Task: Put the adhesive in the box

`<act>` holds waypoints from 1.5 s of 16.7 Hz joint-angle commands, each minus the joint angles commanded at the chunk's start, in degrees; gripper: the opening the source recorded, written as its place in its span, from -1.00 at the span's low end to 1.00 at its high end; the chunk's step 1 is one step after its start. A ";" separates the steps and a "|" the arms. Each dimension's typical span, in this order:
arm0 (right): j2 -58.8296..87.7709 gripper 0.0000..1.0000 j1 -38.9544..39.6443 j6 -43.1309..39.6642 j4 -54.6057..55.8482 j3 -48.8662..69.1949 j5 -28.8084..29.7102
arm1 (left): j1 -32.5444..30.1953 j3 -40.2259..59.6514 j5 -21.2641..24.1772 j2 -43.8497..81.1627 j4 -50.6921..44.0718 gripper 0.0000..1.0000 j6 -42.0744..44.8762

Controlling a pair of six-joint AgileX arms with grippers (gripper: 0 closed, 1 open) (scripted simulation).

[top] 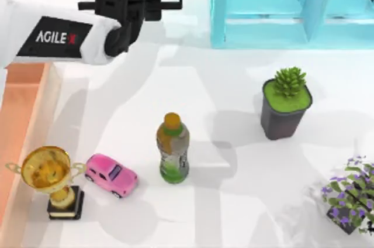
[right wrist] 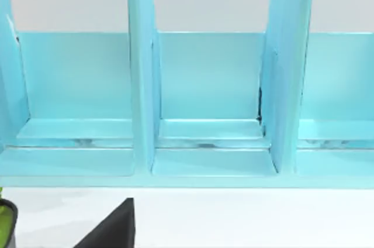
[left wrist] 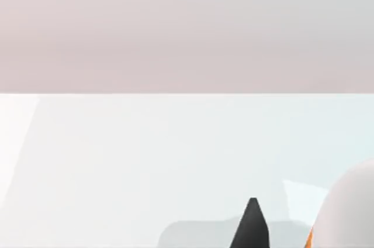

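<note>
While the left gripper [top: 128,2] hangs over the far left of the table [top: 234,201], the adhesive [left wrist: 350,213] appears at the edge of the left wrist view as a white rounded body with a sliver of orange, close against the gripper. It seems to be in that gripper's charge, though whether the grip is closed on it or loose cannot be told.

The box [top: 47,107] sits at the table's left edge, nearer the camera than the gripper, with one thick orange wall and a salmon inside on show. The step in hand looks like the carry. The next move calls for bringing the gripper over the open top, clear of that wall, before any release.

The table is plain white under a pale wall. A blue shelf [top: 274,8] stands at the far right. A bottle [top: 173,148], a pink car [top: 111,175] and a trophy [top: 51,178] stand near the front, with two plants to the right. The right arm is parked facing the shelf.
</note>
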 joint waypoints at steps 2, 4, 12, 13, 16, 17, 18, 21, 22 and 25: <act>0.00 1.00 0.00 0.00 0.00 0.00 0.00 | 1.71 -0.13 1.69 -0.88 -1.46 -1.00 2.69; 0.00 1.00 0.00 0.00 0.00 0.00 0.00 | 4.74 -0.28 4.75 -2.42 -4.08 -1.00 7.91; 0.00 1.00 0.00 0.00 0.00 0.00 0.00 | 23.49 -0.55 24.43 -10.98 -21.93 -1.00 45.09; 0.00 1.00 0.00 0.00 0.00 0.00 0.00 | 26.23 -0.74 27.40 -12.06 -24.75 -1.00 50.77; 0.00 1.00 0.00 0.00 0.00 0.00 0.00 | 34.71 -1.92 36.91 -15.03 -33.95 -1.00 67.91; 0.00 1.00 0.00 0.00 0.00 0.00 0.00 | 37.61 -2.58 40.21 -15.85 -37.27 -1.00 73.49; 0.00 1.00 0.00 0.00 0.00 0.00 0.00 | 40.50 -3.34 43.52 -16.59 -40.67 -1.00 78.91; 0.00 1.00 0.00 0.00 0.00 0.00 0.00 | 49.01 -6.13 53.49 -18.37 -51.17 -1.00 93.82; 0.00 1.00 0.00 0.00 0.00 0.00 0.00 | 51.73 -7.24 56.70 -18.79 -54.65 -1.00 98.17; 0.00 1.00 0.00 0.00 0.00 0.00 0.00 | 59.39 -10.82 65.81 -19.71 -64.70 -1.00 108.97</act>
